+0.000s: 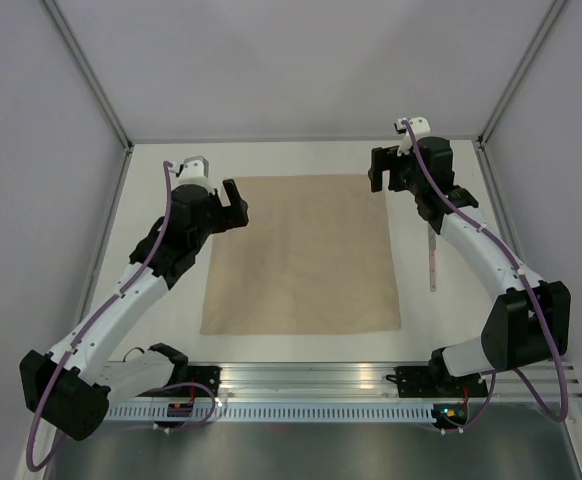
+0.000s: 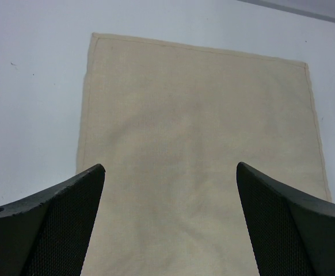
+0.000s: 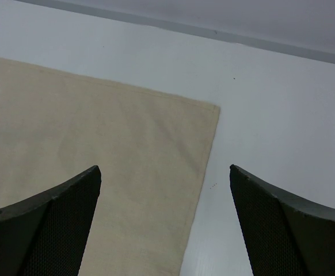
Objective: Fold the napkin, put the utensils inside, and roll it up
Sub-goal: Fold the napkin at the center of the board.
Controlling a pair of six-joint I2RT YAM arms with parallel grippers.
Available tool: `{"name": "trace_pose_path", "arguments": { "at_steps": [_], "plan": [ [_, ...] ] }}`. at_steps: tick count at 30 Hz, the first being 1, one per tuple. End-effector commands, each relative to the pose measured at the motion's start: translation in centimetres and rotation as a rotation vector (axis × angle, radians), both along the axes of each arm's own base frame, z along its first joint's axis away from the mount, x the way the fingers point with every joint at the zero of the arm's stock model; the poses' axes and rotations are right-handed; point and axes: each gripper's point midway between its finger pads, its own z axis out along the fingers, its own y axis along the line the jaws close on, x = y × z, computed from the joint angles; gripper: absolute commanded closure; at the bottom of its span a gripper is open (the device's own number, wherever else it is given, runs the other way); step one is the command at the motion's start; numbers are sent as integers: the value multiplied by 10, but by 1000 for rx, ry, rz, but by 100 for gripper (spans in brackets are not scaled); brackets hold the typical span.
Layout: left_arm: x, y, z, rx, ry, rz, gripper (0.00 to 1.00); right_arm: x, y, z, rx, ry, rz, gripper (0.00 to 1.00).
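Note:
The tan napkin (image 1: 301,255) lies flat and unfolded on the white table. My left gripper (image 1: 233,205) is open and empty, hovering over the napkin's far left corner; in the left wrist view the napkin (image 2: 202,115) fills the space between its fingers, with the gripper (image 2: 170,165) above it. My right gripper (image 1: 383,170) is open and empty over the napkin's far right corner, and the right wrist view shows the cloth's edge (image 3: 98,126) under the gripper (image 3: 165,168). The thin silver utensils (image 1: 432,262) lie on the table right of the napkin, partly hidden by the right arm.
A slotted aluminium rail (image 1: 301,385) with the arm bases runs along the near edge. Pale walls with metal corner posts (image 1: 91,75) close the left, back and right sides. Bare white table (image 1: 461,320) shows right of the napkin.

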Motion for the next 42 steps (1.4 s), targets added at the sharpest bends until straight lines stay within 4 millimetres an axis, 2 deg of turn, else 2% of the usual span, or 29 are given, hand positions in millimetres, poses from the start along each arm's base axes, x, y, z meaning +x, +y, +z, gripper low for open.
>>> {"name": "trace_pose_path", "arguments": {
  "at_steps": [1, 5, 8, 9, 10, 11, 12, 13, 14, 15, 16, 17, 18, 19, 20, 21, 23, 24, 26, 27, 29, 30, 32, 33, 35, 36, 38, 42],
  "plan": [
    [3, 8, 41, 0, -96, 27, 0, 6, 1, 10, 2, -18, -1, 2],
    [4, 8, 49, 4, -107, 25, 0, 5, 3, 1, -2, 4, 10, 2],
    [7, 10, 66, 8, -129, 35, 0, 3, 16, -3, 22, 28, 78, 2],
    [9, 10, 72, 9, -134, 39, 0, 2, 24, -4, 34, 38, 104, 3],
    [9, 10, 91, -1, -156, 43, 0, 2, 32, -6, 32, 46, 123, 8],
    [10, 10, 99, -5, -164, 43, 0, 0, 40, -9, 22, 56, 137, 10],
    [13, 8, 103, -6, -163, 42, 0, -9, 67, -12, 11, 62, 193, 12],
    [12, 9, 119, -14, -180, 47, 0, -13, 84, -18, 3, 76, 224, 17],
    [13, 9, 126, -21, -186, 49, 0, -18, 97, -24, -10, 86, 242, 19],
    [15, 8, 129, -19, -182, 50, 0, -34, 134, -34, -27, 105, 321, 21],
    [15, 8, 141, -30, -202, 53, 0, -44, 153, -38, -39, 110, 355, 26],
    [16, 8, 143, -33, -199, 54, 0, -53, 169, -46, -55, 124, 387, 29],
    [15, 8, 146, -37, -202, 56, 0, -76, 202, -51, -102, 114, 470, 31],
    [15, 8, 154, -49, -216, 60, 0, -87, 220, -62, -131, 126, 512, 37],
    [14, 8, 157, -55, -217, 61, 0, -100, 238, -68, -144, 133, 558, 37],
    [13, 9, 161, -61, -225, 62, 0, -124, 261, -75, -172, 130, 610, 37],
    [11, 10, 172, -72, -241, 62, 0, -144, 286, -88, -204, 139, 671, 39],
    [9, 10, 176, -73, -245, 60, 0, -163, 303, -98, -230, 142, 718, 40],
    [7, 11, 187, -79, -267, 57, 0, -179, 322, -100, -235, 125, 762, 43],
    [5, 12, 191, -79, -274, 58, 0, -194, 336, -105, -241, 124, 805, 47],
    [3, 14, 194, -71, -279, 59, 0, -210, 350, -110, -252, 119, 845, 47],
    [2, 16, 195, -65, -277, 64, 0, -226, 360, -120, -277, 122, 885, 48],
    [-1, 20, 198, -57, -282, 71, 0, -239, 373, -121, -286, 100, 920, 51],
    [-2, 22, 198, -52, -283, 77, 0, -254, 383, -126, -297, 94, 955, 54],
    [-3, 24, 198, -39, -282, 83, 0, -264, 394, -128, -291, 89, 982, 57],
    [-4, 26, 197, -35, -280, 92, 0, -275, 401, -138, -297, 103, 1005, 58],
    [-5, 28, 196, -26, -274, 97, 0, -284, 413, -137, -275, 113, 1030, 60],
    [-7, 33, 196, -17, -276, 110, 0, -310, 433, -151, -288, 107, 1082, 61]
  ]
}}
